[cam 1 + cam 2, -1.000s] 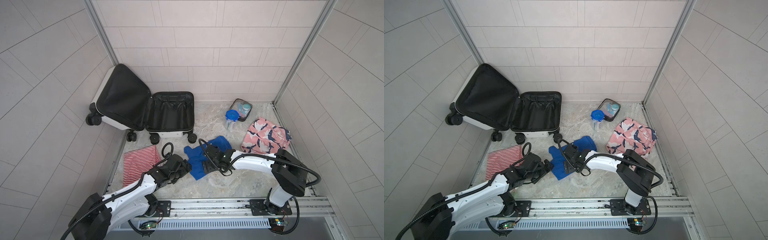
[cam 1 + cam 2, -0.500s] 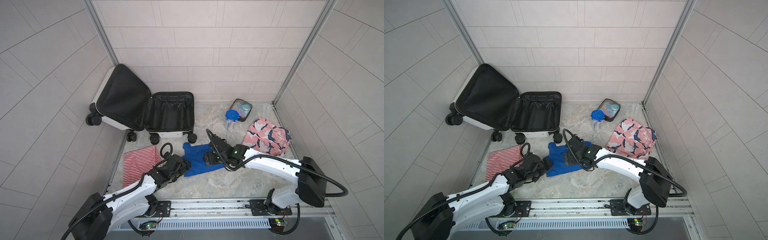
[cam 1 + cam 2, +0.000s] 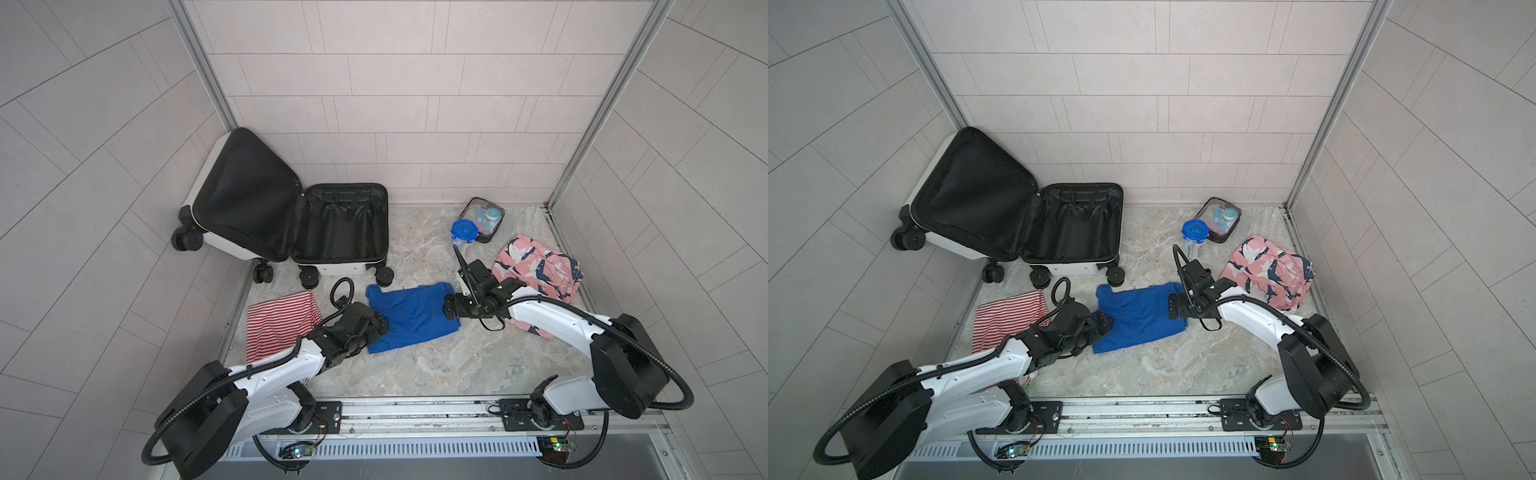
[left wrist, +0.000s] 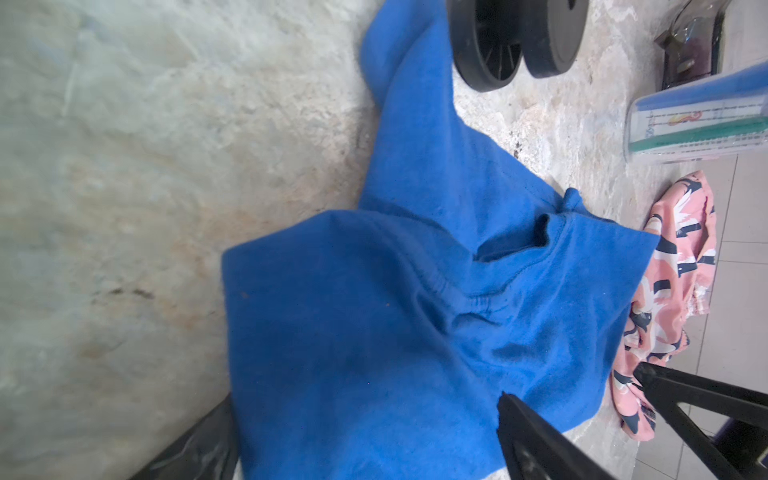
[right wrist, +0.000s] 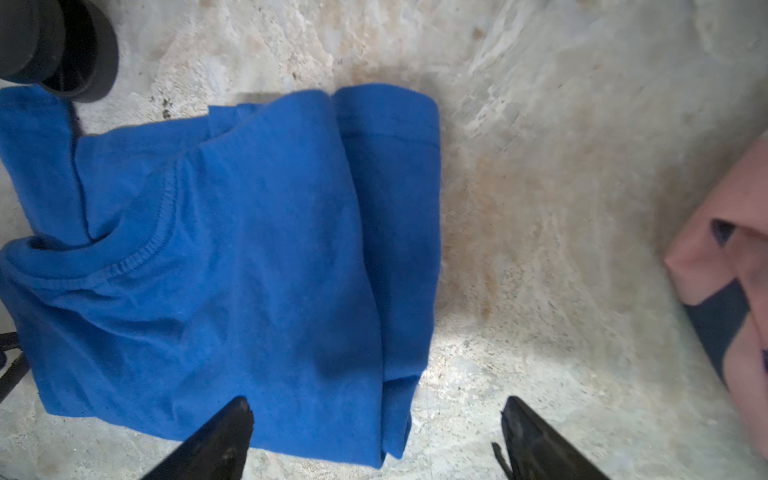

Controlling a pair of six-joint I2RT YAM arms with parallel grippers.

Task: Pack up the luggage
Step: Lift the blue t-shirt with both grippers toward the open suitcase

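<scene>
Both top views show the luggage [image 3: 257, 199] lying open at the desk's [image 3: 457, 365] back-left corner. Blue shirt [image 3: 411, 316] lies before it, bare marble nearer me. My left tool [image 3: 380, 326] and right tool [image 3: 448, 309] gape released at its 2 opposite edges.

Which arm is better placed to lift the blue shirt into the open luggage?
Probably the left arm: its open jaws sit at the edge of the blue shirt nearer the luggage. The right arm, jaws open too, sits at the far edge and must reach across.
</scene>
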